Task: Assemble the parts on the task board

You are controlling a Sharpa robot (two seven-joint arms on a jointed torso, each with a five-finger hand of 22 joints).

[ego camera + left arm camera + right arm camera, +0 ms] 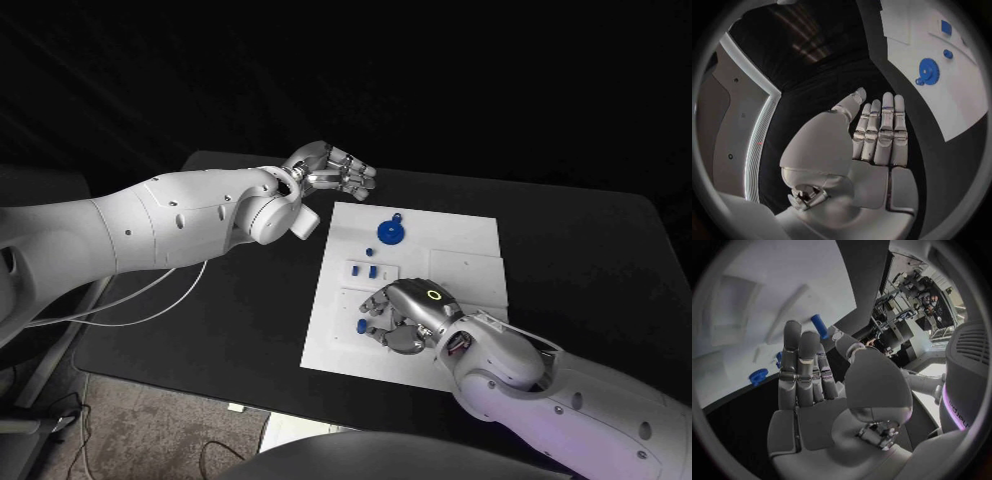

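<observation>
The right hand point(402, 318) lies low over the near part of the task board point(462, 235), palm down, its fingers bent toward the board's left edge. In the right wrist view the same hand point(811, 385) has its fingers straight and side by side, with a blue peg point(819, 326) standing just beyond the fingertips point(792, 330); whether the thumb and a finger pinch that peg, or merely reach up beside it, I cannot tell. A small blue round part point(361, 325) sits on the board just beside this hand, near the board's left edge, and it also appears past the fingers in the right wrist view point(757, 375).

The left hand point(329, 168) hangs over the black table point(606, 260) just off the board's far left corner, clear of the board. The left wrist view shows this hand point(873, 140) released, with flat fingers close together and nothing in the palm.

On the board, a blue gear point(391, 231) lies in the far half, toward the left side, with a small blue stud point(395, 216) just beyond it; the gear point(928, 70) is also plain in the left wrist view. Closer to the board's middle, near its left edge, lie small blue rectangular pieces point(371, 269).
</observation>
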